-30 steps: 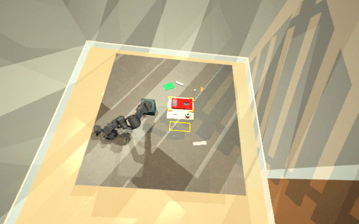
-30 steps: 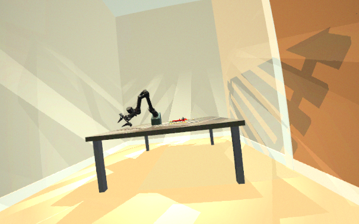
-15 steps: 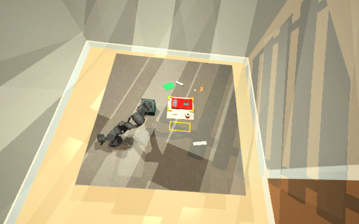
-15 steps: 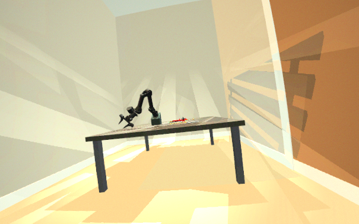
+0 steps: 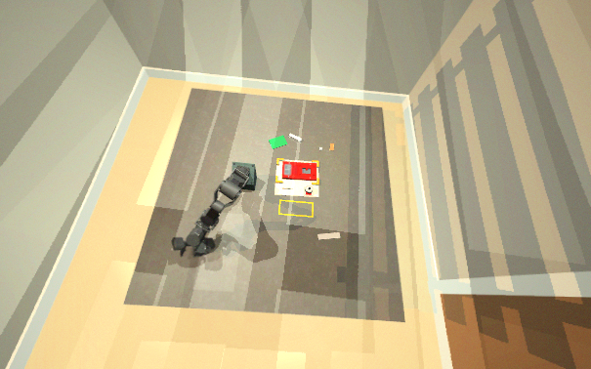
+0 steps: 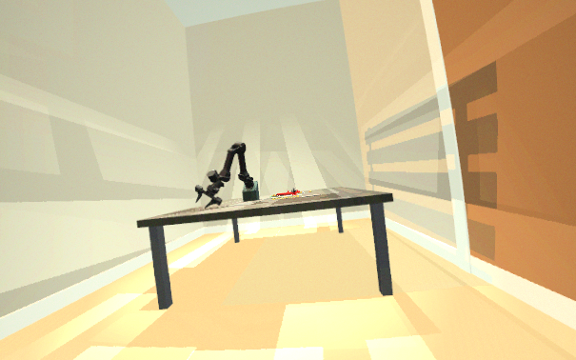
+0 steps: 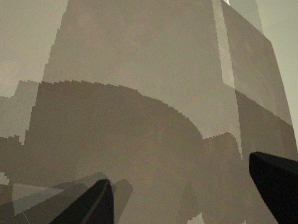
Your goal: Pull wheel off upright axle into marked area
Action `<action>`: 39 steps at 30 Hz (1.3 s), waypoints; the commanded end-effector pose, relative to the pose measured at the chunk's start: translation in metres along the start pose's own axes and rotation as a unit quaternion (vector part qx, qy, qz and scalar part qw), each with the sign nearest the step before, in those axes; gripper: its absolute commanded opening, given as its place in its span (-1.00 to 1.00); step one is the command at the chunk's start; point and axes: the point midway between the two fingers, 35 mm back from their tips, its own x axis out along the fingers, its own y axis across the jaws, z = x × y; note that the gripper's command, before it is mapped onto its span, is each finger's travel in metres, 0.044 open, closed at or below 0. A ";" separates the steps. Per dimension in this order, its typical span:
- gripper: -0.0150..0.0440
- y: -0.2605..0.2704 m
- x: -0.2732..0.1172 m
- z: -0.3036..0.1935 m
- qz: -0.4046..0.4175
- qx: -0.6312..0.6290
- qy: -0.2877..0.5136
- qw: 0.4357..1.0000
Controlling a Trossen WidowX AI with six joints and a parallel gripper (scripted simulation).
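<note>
Tool [image 5: 190, 245]: partly open, gripping nothing; poised low over the near-left part of the surface [image 5: 240, 273], well apart from the task items.
Wheel [image 5: 311, 189]: small, white; seated on the upright axle at the near-right corner of the white board [image 5: 291, 186], awaiting removal.
Marked area [image 5: 296, 208]: yellow outline just near of the board, kept close for a short transfer.
Red panel [image 5: 300, 170]: on the board's far half.
Writing: none readable.
</note>
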 end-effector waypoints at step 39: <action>0.53 0.305 -0.145 0.225 0.461 0.258 0.030 0.848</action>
